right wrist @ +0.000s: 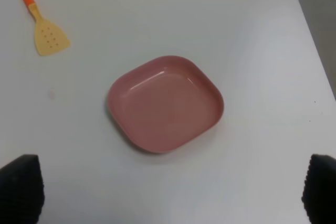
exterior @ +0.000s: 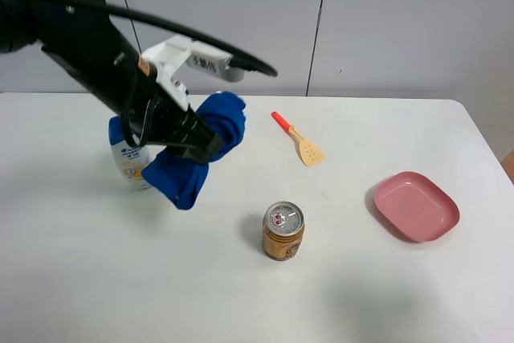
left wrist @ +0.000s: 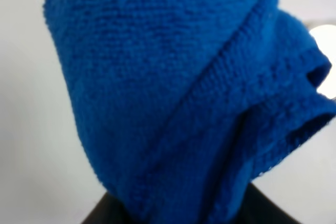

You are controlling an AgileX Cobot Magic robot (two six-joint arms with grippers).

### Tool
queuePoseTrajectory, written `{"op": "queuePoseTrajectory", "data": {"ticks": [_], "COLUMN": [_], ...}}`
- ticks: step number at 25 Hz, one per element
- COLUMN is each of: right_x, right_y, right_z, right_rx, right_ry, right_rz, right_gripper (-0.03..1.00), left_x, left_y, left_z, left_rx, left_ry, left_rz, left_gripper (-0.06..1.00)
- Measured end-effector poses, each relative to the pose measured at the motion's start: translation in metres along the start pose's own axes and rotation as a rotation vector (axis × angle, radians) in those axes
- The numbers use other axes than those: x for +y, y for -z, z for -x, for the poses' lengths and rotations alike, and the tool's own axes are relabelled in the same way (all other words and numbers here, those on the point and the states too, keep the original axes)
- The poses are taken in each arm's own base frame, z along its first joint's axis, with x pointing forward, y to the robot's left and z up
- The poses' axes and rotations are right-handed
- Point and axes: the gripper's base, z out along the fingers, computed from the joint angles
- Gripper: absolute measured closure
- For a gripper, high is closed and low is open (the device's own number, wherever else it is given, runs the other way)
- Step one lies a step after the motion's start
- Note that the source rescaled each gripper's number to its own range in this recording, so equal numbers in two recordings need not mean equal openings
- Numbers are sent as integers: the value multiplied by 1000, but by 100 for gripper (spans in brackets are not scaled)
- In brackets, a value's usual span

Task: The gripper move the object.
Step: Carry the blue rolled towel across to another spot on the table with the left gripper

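My left gripper is a black claw on a bulky black arm with a white wrist block. It is shut on the bright blue cloth at its cinched middle and holds it off the table, one lobe up, one hanging down. The cloth fills the left wrist view and hides the fingers there. My right gripper is out of the exterior high view. In its wrist view only its two black fingertips show at the lower corners, wide apart with nothing between them, above the table near a pink plate.
A white shampoo bottle stands behind the cloth and arm, partly hidden. A gold can stands at centre front. An orange-handled yellow spatula lies further back. A pink plate sits at the right.
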Motion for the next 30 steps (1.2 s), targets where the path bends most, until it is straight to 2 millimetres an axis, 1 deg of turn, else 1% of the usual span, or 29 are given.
{"op": "queuePoseTrajectory", "data": {"ticks": [3, 6, 8, 9, 11, 12, 13, 15, 16, 19, 21, 24, 26, 30], "right_x": [0, 0, 0, 0, 0, 0, 0, 0, 0, 0, 0, 0, 0, 0], "right_y": [0, 0, 0, 0, 0, 0, 0, 0, 0, 0, 0, 0, 0, 0], "right_z": [0, 0, 0, 0, 0, 0, 0, 0, 0, 0, 0, 0, 0, 0], "right_rx": [0, 0, 0, 0, 0, 0, 0, 0, 0, 0, 0, 0, 0, 0], "right_ry": [0, 0, 0, 0, 0, 0, 0, 0, 0, 0, 0, 0, 0, 0], "right_rz": [0, 0, 0, 0, 0, 0, 0, 0, 0, 0, 0, 0, 0, 0], "right_gripper": [-3, -3, -3, -3, -3, -3, -3, -3, -3, -3, -3, -3, -3, -3], "left_x": [-20, -35, -37, -39, -39, -40, -40, -40, -42, -43, -42, -44, -52, -71], "left_y": [15, 14, 3, 1, -15, -18, -26, -42, -45, -69, -79, -93, -100, -107], "left_z": [32, 67, 91, 104, 126, 137, 148, 164, 172, 187, 196, 204, 207, 212], "left_rx": [-35, -67, -83, -102, -114, -142, -161, -191, -216, -263, -316, -391, -435, -535], "left_ry": [-125, -229, -258, -267, -275, -279, -283, -291, -297, -307, -306, -264, -233, -197], "left_rz": [-27, -46, -49, -50, -49, -50, -51, -52, -52, -54, -51, -75, -110, -183], "left_gripper": [93, 93, 93, 93, 93, 93, 93, 93, 93, 93, 93, 93, 93, 93]}}
